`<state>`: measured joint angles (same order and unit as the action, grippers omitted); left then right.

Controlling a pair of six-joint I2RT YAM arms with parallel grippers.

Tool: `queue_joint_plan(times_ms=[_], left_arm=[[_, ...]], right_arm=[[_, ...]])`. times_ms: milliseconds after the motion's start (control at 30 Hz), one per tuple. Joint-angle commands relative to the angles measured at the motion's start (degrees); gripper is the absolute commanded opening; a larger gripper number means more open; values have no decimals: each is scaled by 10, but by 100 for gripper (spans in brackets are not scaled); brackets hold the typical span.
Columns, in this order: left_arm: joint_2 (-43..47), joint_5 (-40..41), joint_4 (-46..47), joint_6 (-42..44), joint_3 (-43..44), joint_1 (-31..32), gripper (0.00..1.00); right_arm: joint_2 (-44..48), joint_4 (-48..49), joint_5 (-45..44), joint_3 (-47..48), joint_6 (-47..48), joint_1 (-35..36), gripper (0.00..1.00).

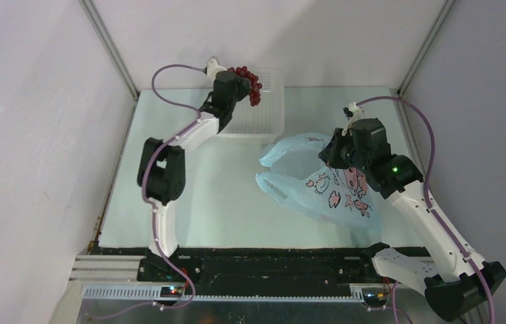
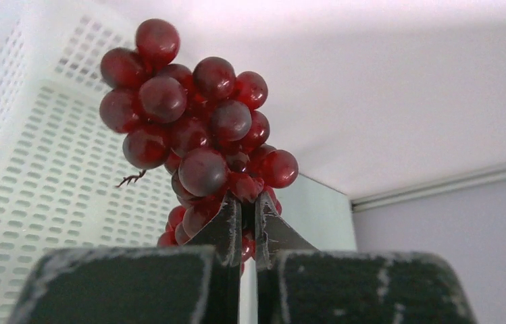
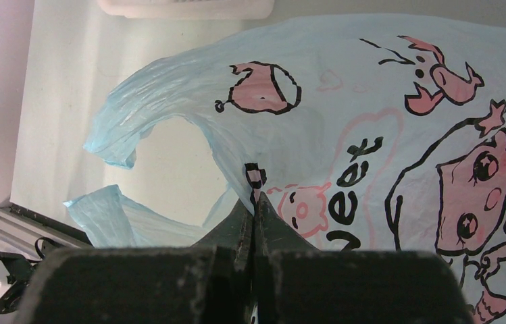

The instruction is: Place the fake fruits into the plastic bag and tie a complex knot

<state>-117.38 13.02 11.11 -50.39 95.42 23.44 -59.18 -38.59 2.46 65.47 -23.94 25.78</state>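
A bunch of dark-red grapes (image 2: 196, 128) hangs from my left gripper (image 2: 248, 202), which is shut on the bunch's lower part. In the top view the grapes (image 1: 250, 82) are lifted over the white perforated basket (image 1: 263, 115) at the back, with the left gripper (image 1: 240, 84) beside them. The light-blue plastic bag (image 1: 317, 179) with pink and black cartoon prints lies right of centre. My right gripper (image 3: 255, 202) is shut on the edge of the plastic bag (image 3: 344, 101), holding its mouth up. The bag's handles (image 3: 121, 135) hang loose to the left. No knot shows.
The white basket (image 2: 27, 175) fills the left of the left wrist view. Grey walls close in the table on three sides. A metal rail with cables runs along the near edge by the arm bases (image 1: 270, 270).
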Motion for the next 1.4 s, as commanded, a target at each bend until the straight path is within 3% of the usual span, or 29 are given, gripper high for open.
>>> queue_joint_plan(times_ms=[0,267,433,667,833,1033,1367], left_arm=[[122,-43,100,83,-66,9,0],[322,-226,141,176,-206,21,0],[424,-306,117,222,-261,47,0],[521,-335,47,307,-303,141,0],[539,-323,57,334,-358,196,0],[506,-325,92,336,-402,223,0],[460,-310,70,379,-437,248,0]], right_arm=[[9,23,2,2,-1,4,0],[5,39,11,3,-1,6,0],[-3,52,19,3,-5,10,0],[-13,68,24,2,-11,23,0],[-8,65,19,2,-14,36,0],[4,56,15,2,-19,44,0],[14,50,18,2,-23,46,0]])
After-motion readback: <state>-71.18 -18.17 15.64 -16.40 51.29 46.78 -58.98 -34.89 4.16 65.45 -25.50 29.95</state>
